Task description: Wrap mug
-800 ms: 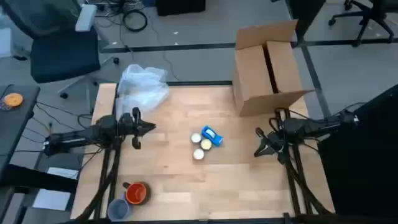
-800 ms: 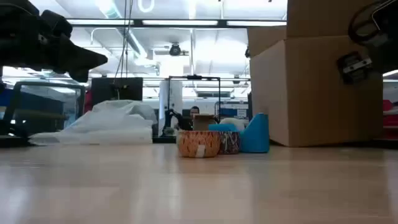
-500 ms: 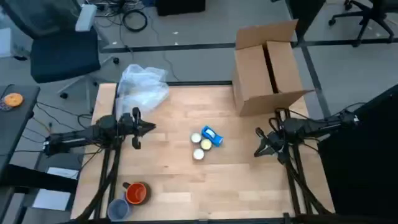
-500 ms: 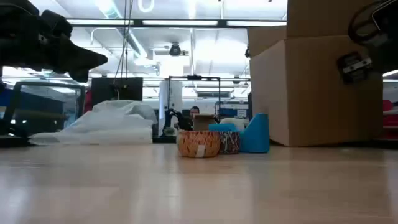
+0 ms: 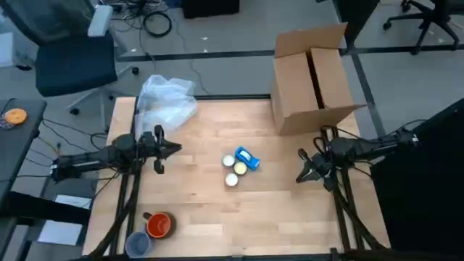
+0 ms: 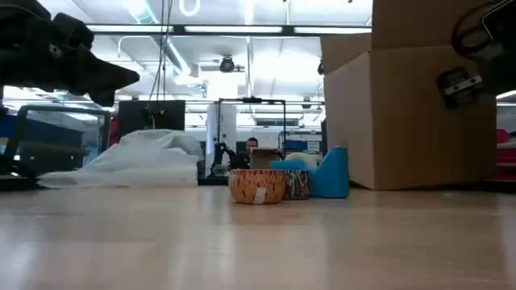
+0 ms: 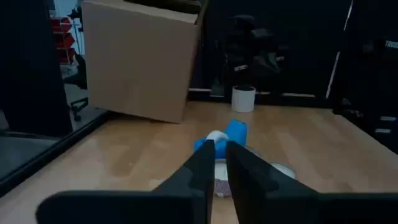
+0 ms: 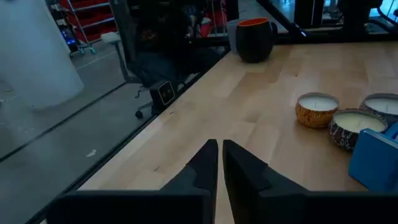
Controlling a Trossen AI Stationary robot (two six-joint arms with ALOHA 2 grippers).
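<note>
High view: nothing moves; left hand [image 5: 176,149] and right hand [image 5: 300,165], both pinched together, idle far from mug [image 5: 159,225], wrapping unstarted.

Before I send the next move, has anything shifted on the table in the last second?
Nothing visibly changed. The left gripper and right gripper hang shut above the table, neither holding anything. The mug, plastic wrap, candles and box sit as before.

Candles [image 5: 233,171] are grouped at table [image 5: 196,210] centre; box [image 5: 312,80] stands rear right, bag [image 5: 167,101] rear left, mug [image 5: 159,225] front left.
</note>
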